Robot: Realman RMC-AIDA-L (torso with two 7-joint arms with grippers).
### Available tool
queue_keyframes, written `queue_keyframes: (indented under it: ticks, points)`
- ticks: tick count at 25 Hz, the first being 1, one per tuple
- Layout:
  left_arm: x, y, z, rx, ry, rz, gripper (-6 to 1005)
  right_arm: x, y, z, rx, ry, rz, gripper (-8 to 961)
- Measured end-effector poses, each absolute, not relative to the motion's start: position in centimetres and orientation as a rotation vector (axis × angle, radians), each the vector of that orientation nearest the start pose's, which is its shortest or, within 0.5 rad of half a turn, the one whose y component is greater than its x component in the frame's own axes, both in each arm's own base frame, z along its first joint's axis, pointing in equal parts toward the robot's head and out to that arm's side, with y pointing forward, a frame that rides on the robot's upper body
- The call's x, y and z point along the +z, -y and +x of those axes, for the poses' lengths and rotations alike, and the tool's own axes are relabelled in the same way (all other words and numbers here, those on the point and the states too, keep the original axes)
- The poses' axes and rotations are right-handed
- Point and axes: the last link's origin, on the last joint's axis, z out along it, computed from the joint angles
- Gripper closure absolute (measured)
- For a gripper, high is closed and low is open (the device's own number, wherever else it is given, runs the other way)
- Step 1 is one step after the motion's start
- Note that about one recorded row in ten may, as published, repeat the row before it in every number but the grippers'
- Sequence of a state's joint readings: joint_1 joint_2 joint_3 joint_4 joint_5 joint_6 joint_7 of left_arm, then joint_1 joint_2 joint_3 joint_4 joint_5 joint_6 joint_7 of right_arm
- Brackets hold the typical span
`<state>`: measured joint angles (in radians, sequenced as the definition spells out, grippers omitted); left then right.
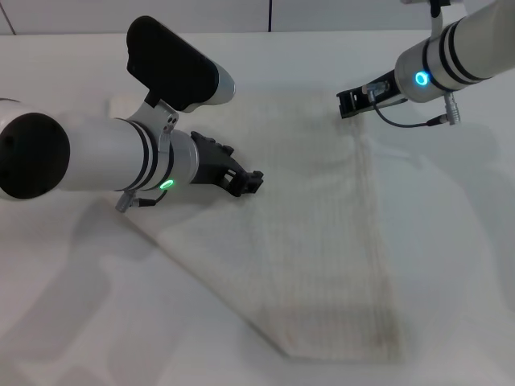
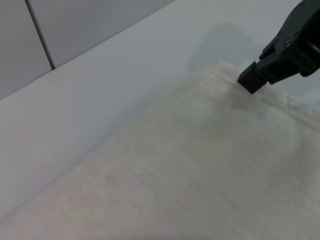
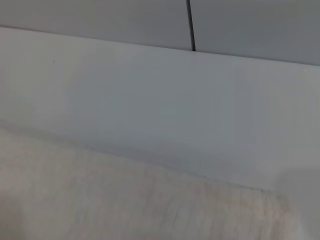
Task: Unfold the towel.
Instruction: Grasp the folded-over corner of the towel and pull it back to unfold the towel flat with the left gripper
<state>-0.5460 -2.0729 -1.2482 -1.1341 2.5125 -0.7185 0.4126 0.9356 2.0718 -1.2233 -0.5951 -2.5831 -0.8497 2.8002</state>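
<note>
The cream-white towel (image 1: 314,225) lies flat on the white table, with faint ribbed stripes and a folded layer along its left side. No red tag shows. My left gripper (image 1: 246,183) hovers low over the towel's left part, near the fold edge. My right gripper (image 1: 346,103) is at the towel's far edge near its far right corner. In the left wrist view the right gripper's black tip (image 2: 251,80) touches the towel (image 2: 210,165) just inside that corner and looks closed, with no cloth seen pinched. The right wrist view shows the towel's far edge (image 3: 125,200), with the white table and grey wall beyond it.
The white table (image 1: 451,241) extends around the towel on all sides. A grey panelled wall (image 3: 150,20) stands behind the table's far edge. The left arm's body (image 1: 80,157) covers the towel's left corner.
</note>
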Motion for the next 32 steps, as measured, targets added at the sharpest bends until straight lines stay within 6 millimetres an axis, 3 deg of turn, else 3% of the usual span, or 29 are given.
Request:
queue_keyframes:
  ticks: [10, 12, 18, 25, 32]
  points:
    - [-10.2, -36.9, -16.9, 0.191, 0.63, -2.514, 466, -4.8, -45.1, 19.9, -0.099, -1.291, -2.161, 928]
    - [-10.1, -36.8, -16.5, 0.188, 0.623, -2.52, 680, -4.8, -45.1, 19.9, -0.099, -1.291, -2.16, 927]
    - [-9.4, -35.9, -15.1, 0.184, 0.601, -2.554, 901, -5.3, -45.0, 20.3, -0.111, -1.296, -2.154, 924]
    - [-7.6, -34.7, -13.4, 0.192, 0.586, -2.531, 954, -5.9, -44.8, 20.7, -0.136, -1.287, -2.157, 920]
    - [-5.5, -33.3, -12.6, 0.33, 0.642, -2.455, 949, -6.0, -44.8, 20.7, -0.137, -1.288, -2.156, 916]
